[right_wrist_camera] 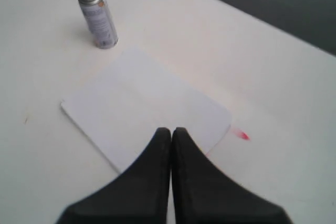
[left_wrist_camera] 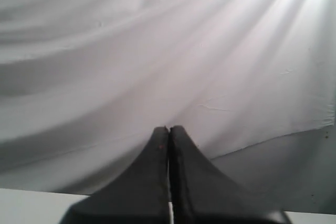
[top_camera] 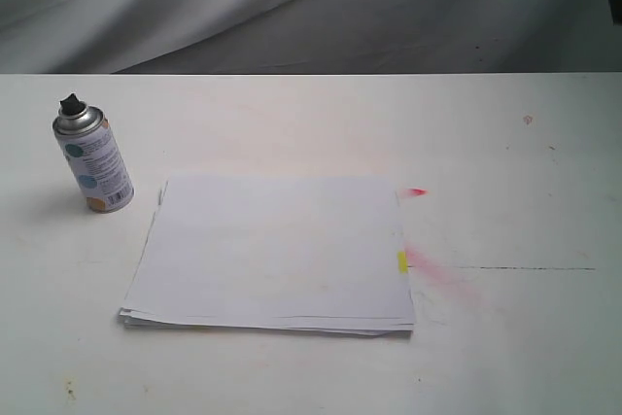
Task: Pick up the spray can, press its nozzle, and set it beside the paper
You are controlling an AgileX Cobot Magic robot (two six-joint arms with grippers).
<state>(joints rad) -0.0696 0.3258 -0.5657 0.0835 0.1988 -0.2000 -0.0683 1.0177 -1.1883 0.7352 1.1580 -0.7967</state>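
Observation:
The spray can (top_camera: 93, 160) stands upright on the white table at the left, its black nozzle (top_camera: 73, 103) on top. The right wrist view also shows the spray can (right_wrist_camera: 97, 18) beyond the paper (right_wrist_camera: 142, 103). The paper (top_camera: 277, 252), a thin white stack with a small yellow tab (top_camera: 402, 261) on its right edge, lies mid-table just right of the can. Only a bit of my right gripper shows in the exterior view, at the upper right edge. My left gripper (left_wrist_camera: 169, 128) is shut, empty, facing the grey cloth backdrop. My right gripper (right_wrist_camera: 171, 129) is shut, empty, off to the right of the paper.
Red spray marks (top_camera: 416, 192) stain the table (top_camera: 505, 143) right of the paper, with a fainter pink smear (top_camera: 437, 271) below them. A thin dark line (top_camera: 525, 268) runs across the table on the right. Grey cloth (top_camera: 292, 7) hangs behind the table's far edge.

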